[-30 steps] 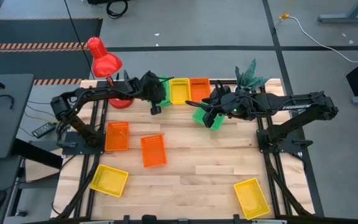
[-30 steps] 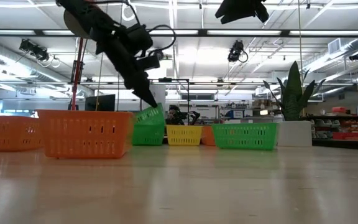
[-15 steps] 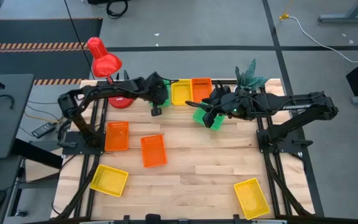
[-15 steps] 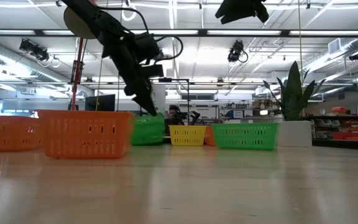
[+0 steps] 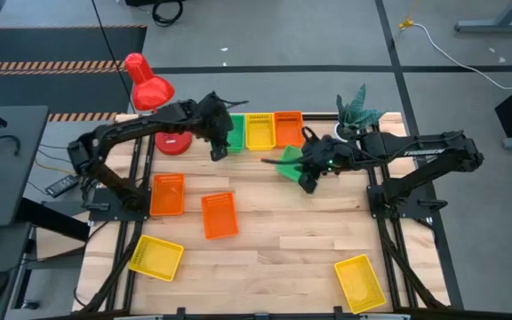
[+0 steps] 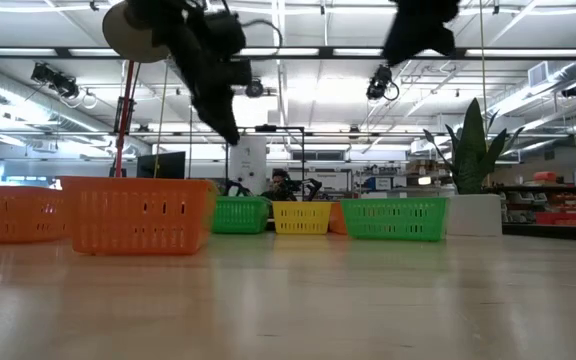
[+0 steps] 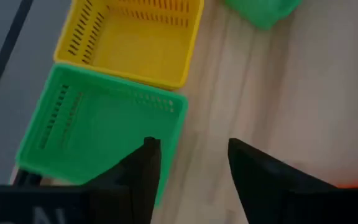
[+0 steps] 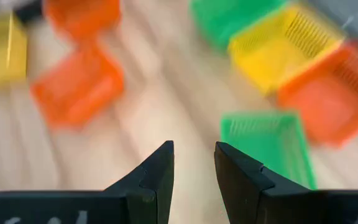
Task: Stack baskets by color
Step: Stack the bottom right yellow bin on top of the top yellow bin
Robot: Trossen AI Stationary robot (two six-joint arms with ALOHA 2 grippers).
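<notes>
Scene: high view of a wooden tabletop [image 5: 309, 222] with two dark arms reaching in from left and right.
Back row: a green basket [image 5: 235, 130], a yellow basket [image 5: 257, 130] and an orange basket [image 5: 286, 127] sit side by side at upper centre. Whether any holds a nested basket cannot be told.
Loose baskets: another green basket [image 5: 290, 164] lies just below the row, right of centre. Two orange ones [image 5: 167, 194] [image 5: 220, 215] lie left of centre. One yellow [image 5: 156, 257] lies lower left, another yellow [image 5: 359, 282] lower right.
Left gripper [image 5: 218, 149]: raised just left of the row's green basket, fingers [image 7: 143, 163] spread and holding nothing.
Right gripper [image 5: 302, 177]: over the loose green basket, fingers [image 8: 160, 173] narrowly parted, nothing visibly between them.
Progress: early, as a judgement. Most baskets lie scattered singly; the orange and yellow strays and the loose green one need nesting onto their colours.
</notes>
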